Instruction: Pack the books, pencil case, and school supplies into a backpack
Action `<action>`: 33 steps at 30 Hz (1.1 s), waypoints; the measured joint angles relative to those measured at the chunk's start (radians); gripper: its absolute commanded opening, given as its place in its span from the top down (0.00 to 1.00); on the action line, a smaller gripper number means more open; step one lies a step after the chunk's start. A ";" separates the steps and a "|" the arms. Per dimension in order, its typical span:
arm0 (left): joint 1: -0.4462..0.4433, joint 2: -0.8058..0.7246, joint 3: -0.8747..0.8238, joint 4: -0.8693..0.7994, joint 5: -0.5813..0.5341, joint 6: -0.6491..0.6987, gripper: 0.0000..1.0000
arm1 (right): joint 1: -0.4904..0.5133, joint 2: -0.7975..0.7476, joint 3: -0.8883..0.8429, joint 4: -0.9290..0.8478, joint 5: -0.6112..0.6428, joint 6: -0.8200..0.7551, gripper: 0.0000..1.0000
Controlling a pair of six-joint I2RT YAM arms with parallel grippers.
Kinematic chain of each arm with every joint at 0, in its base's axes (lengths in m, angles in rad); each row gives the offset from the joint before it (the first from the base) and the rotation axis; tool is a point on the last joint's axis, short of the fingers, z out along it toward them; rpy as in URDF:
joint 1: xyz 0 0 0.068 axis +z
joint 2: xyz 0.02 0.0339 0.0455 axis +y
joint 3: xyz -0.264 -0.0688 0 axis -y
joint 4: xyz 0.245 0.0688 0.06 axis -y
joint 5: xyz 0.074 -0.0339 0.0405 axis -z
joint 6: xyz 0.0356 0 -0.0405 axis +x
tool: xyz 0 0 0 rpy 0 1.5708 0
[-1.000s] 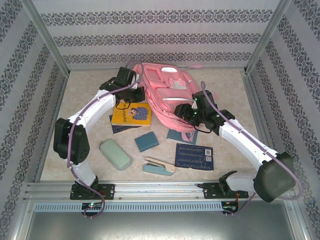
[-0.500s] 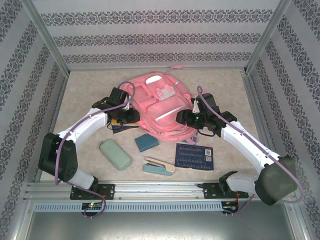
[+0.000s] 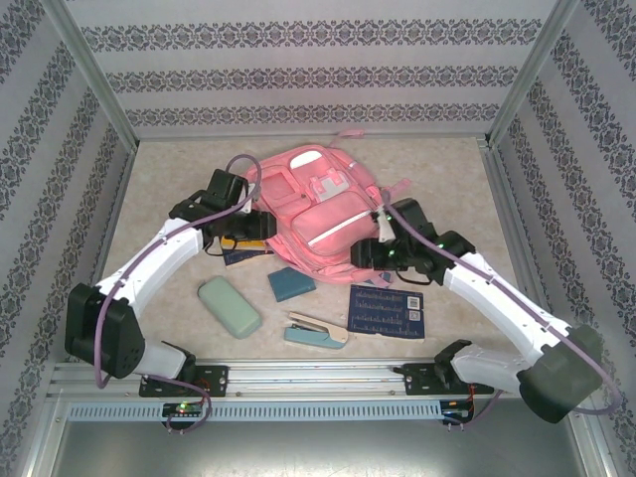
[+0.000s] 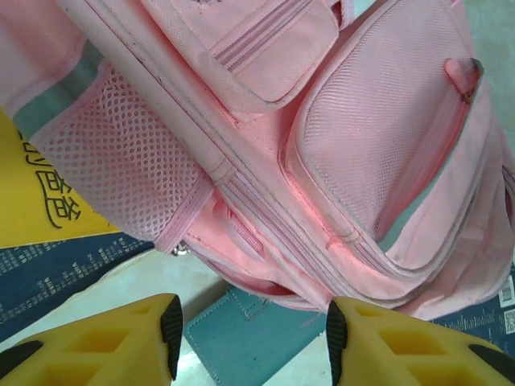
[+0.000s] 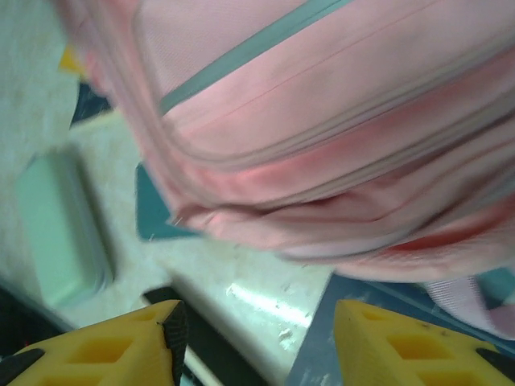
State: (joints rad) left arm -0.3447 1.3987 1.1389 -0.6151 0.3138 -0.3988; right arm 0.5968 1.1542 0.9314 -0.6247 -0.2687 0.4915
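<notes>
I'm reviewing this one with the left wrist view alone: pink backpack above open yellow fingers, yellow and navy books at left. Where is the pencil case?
Observer: The pencil case lies on the table, nearer the front edge than the backpack and apart from it.
Operator: Is the stapler packed?
Observer: No. The stapler lies out on the table, between the pencil case and a navy book.
Operator: And the right gripper?
Observer: The right gripper hangs at the backpack's near right edge, jaws open, nothing between them.
</notes>
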 measured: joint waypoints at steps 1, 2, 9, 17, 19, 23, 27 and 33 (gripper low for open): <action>0.000 -0.016 -0.003 -0.004 -0.003 0.005 0.49 | 0.058 0.012 0.003 -0.005 0.006 -0.028 0.47; 0.000 -0.032 -0.009 -0.006 -0.005 0.008 0.49 | 0.111 0.030 0.009 -0.008 0.011 -0.055 0.49; 0.000 -0.127 -0.088 -0.006 -0.016 0.006 0.47 | 0.305 0.203 0.047 -0.006 0.028 -0.282 0.49; 0.000 -0.225 -0.192 -0.002 -0.024 -0.001 0.43 | 0.381 0.306 0.071 0.007 -0.013 -0.553 0.54; 0.001 -0.232 -0.203 -0.002 -0.027 -0.001 0.43 | 0.381 0.346 0.072 0.004 -0.013 -0.584 0.54; 0.013 -0.233 -0.206 0.002 -0.027 -0.001 0.43 | 0.381 0.399 0.072 -0.009 -0.013 -0.603 0.53; 0.021 -0.234 -0.208 0.008 -0.018 -0.001 0.43 | 0.383 0.430 0.072 -0.012 -0.012 -0.603 0.54; 0.027 -0.243 -0.212 0.024 0.001 -0.001 0.43 | 0.394 0.483 0.072 -0.012 -0.010 -0.599 0.57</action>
State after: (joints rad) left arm -0.3176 1.1561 0.9264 -0.5907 0.3145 -0.4000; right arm 0.9913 1.6371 1.0035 -0.6369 -0.2790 -0.1070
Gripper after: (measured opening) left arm 0.571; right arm 0.440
